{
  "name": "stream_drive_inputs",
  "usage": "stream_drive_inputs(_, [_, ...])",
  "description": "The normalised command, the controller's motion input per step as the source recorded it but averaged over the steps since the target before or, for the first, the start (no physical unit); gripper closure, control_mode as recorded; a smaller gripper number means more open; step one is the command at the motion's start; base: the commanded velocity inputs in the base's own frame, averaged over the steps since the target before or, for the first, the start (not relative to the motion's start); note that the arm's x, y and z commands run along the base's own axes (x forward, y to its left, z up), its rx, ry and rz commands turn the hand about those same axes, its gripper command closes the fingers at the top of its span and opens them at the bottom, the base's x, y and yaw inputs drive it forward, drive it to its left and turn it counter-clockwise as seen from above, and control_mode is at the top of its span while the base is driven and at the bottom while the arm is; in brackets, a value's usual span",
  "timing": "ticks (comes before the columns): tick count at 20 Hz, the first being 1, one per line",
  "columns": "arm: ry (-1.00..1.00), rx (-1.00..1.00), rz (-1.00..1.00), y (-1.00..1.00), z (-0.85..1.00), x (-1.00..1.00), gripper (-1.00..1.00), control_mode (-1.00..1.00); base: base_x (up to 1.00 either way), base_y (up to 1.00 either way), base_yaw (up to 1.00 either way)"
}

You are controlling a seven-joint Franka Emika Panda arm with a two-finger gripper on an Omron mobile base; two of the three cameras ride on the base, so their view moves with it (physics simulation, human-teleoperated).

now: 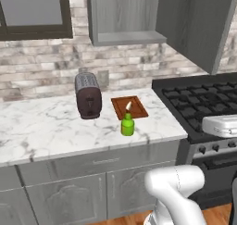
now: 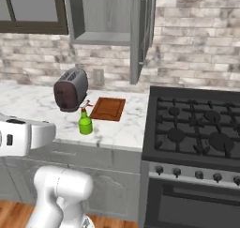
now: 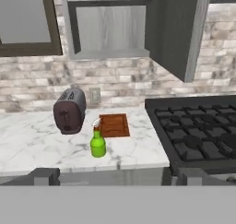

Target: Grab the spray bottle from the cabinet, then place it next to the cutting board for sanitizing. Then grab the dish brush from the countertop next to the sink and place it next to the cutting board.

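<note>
Marble countertop (image 1: 46, 122) between toaster (image 1: 88, 95) and stove (image 2: 197, 124): spray bottle (image 1: 127, 123) stands upright just near of the cutting board (image 1: 129, 107), cabinet (image 1: 125, 15) niche empty. First half looks done. Gripper (image 3: 117, 177) holds nothing, fingers spread wide. Dish brush fetch remains.

Left base view: behind arm, left side, looks down-forward at toaster (image 1: 88, 96). Right base view: same from right, toaster (image 2: 71, 89) left of centre. Hand view: level, well back, facing toaster (image 3: 69, 110). All share toaster, stove (image 2: 197, 124).
</note>
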Motion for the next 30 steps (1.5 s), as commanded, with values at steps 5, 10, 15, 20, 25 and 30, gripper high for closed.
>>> stream_drive_inputs(5, [0.00, 0.00, 0.00, 0.00, 0.00, 0.00, -1.00, 1.00, -0.95, 0.00, -0.01])
stream_drive_inputs(10, [0.00, 0.00, 0.00, 0.00, 0.00, 0.00, -1.00, 1.00, -0.62, -0.06, -0.07])
stream_drive_inputs(15, [0.00, 0.00, 0.00, 0.00, 0.00, 0.00, -1.00, 1.00, 0.01, -0.37, -0.38])
stream_drive_inputs(20, [0.00, 0.00, 0.00, 0.00, 0.00, 0.00, -1.00, 1.00, 0.10, -0.34, -0.71])
stream_drive_inputs(25, [0.00, 0.00, 0.00, 0.00, 0.00, 0.00, -1.00, 1.00, 0.03, -0.41, -0.71])
stream_drive_inputs(30, [0.00, 0.00, 0.00, 0.00, 0.00, 0.00, -1.00, 1.00, 0.00, -0.42, -0.60])
